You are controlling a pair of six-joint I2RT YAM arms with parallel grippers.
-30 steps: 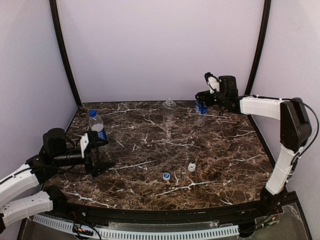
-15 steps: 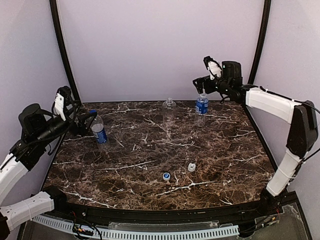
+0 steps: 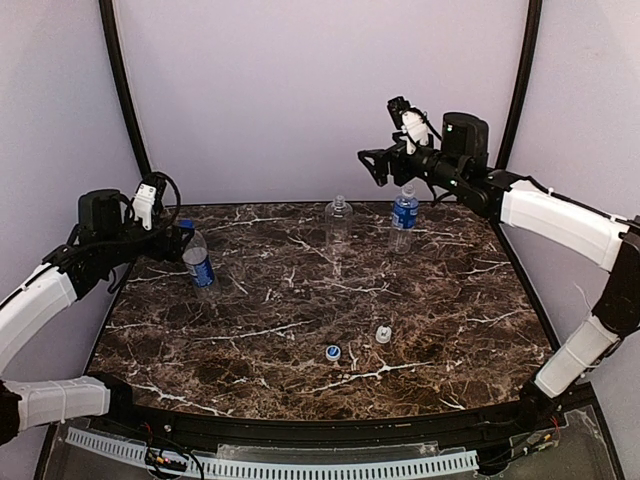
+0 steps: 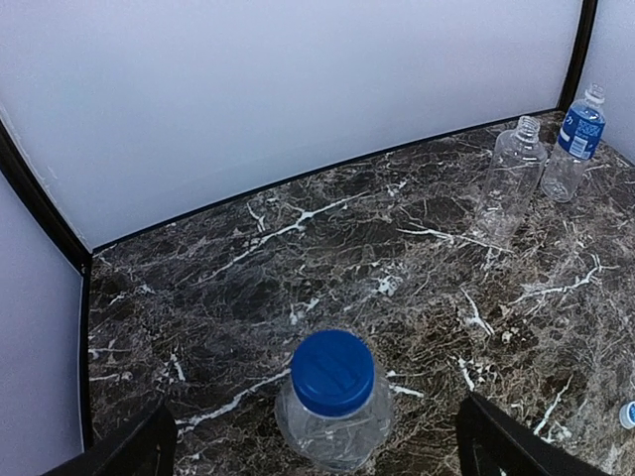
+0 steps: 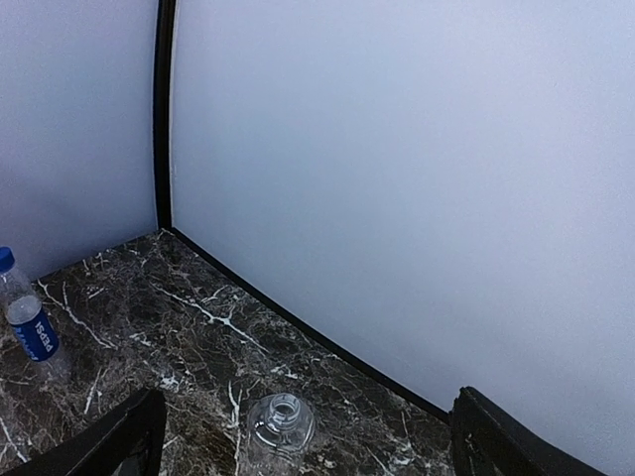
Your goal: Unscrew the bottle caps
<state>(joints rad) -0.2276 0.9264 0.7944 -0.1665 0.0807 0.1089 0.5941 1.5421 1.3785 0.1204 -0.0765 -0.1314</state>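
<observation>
Seen from above, the left pincer (image 3: 175, 238) hangs at the far left of the bench (image 3: 270, 300) with its jaws spread wide, gripping nothing. Just past its tips stands the capped bottle (image 3: 198, 262), upright, with the dark blue cap (image 3: 185, 226) on its neck. The right pincer (image 3: 385, 135) is raised high over the back of the bench, jaws wide apart and empty. Lower than it and a little to its right stands a second labelled bottle (image 3: 403, 215). Lower and to its left is the unlabelled bottle (image 3: 338, 220). The white cap (image 3: 383, 334) and the blue-and-white cap (image 3: 333, 352) lie loose on the bench near each other, towards the near edge and well apart from both pincers.

In the left wrist view, the fingers (image 4: 124, 451) sit in the two bottom corners, far apart. The dark blue cap (image 4: 332, 371) is between them and touches neither. Far ahead and to the right stand the unlabelled bottle (image 4: 511, 174) and, just beside it, the second labelled bottle (image 4: 575, 139). The blue-and-white cap (image 4: 627, 415) shows at the right edge.

In the right wrist view, the fingers (image 5: 109, 446) are again wide apart and hold nothing. The open mouth of the unlabelled bottle (image 5: 282, 416) lies below and between them, untouched. The capped bottle (image 5: 28, 322) stands far off at the left edge.
</observation>
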